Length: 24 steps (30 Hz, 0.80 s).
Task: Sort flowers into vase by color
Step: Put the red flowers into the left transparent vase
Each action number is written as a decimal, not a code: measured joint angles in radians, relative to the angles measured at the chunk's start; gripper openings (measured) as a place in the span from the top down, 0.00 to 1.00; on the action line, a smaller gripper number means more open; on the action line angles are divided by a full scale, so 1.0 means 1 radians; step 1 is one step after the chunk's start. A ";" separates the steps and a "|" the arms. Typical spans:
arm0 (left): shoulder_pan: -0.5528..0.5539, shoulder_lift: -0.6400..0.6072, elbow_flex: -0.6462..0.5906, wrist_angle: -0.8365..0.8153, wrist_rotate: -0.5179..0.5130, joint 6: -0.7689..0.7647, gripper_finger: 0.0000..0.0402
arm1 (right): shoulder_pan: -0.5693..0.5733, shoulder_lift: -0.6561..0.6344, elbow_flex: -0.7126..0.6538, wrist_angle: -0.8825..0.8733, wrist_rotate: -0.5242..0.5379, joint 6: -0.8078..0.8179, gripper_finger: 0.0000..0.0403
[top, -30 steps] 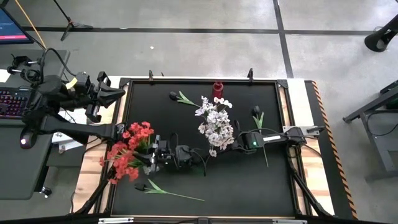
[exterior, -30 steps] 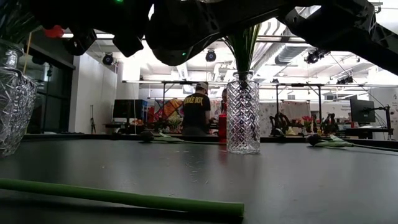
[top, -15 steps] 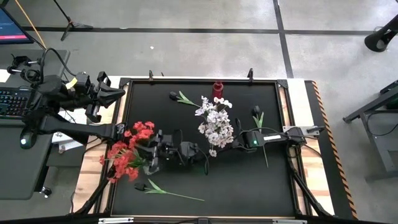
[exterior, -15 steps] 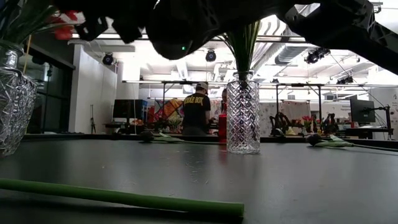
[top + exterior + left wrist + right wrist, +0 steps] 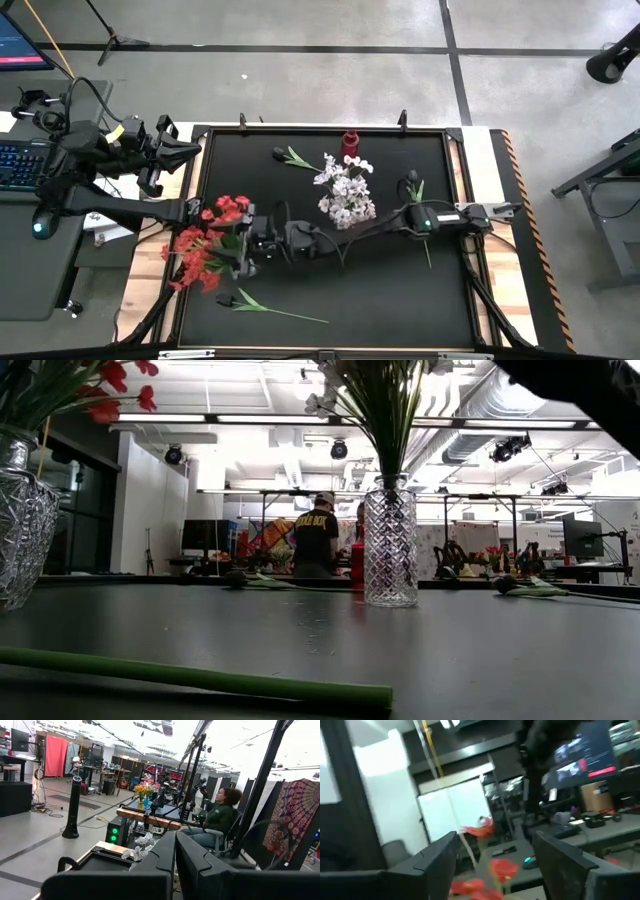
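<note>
Red flowers [image 5: 205,250] stand in a glass vase [image 5: 18,510] at the table's left. White flowers [image 5: 346,192] stand in a second glass vase [image 5: 390,545] at mid table. Three loose flowers with green stems lie flat on the table: one at the back [image 5: 290,157], one at the right [image 5: 415,190], one near the front [image 5: 265,305]. My right gripper [image 5: 245,250] hangs open just right of the red blooms; some of these blooms [image 5: 490,870] show beyond its fingers. My left gripper [image 5: 195,150] is shut with nothing in it, off the table's far left corner.
A small red object [image 5: 350,140] stands at the table's far edge behind the white flowers. My right arm [image 5: 430,218] reaches across the table from its right side, above the mat. A keyboard [image 5: 20,160] and cables lie left of the table. People show in the room beyond.
My right gripper has risen beside the red flowers. In the low view the dark arm that filled the top of the picture has gone up out of it, which uncovers the red and white blooms above the two vases.
</note>
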 joint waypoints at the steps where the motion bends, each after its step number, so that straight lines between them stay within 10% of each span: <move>1: 0.000 0.000 0.000 0.000 0.000 0.000 1.00 | 0.002 -0.017 0.000 -0.026 -0.010 -0.001 0.38; 13: 0.000 0.000 0.000 0.000 0.000 0.001 1.00 | 0.075 -0.266 0.001 -0.775 -0.110 -0.063 0.38; 24: 0.000 0.000 0.000 -0.010 0.000 0.002 1.00 | 0.140 -0.262 -0.001 -1.084 0.129 -0.027 0.38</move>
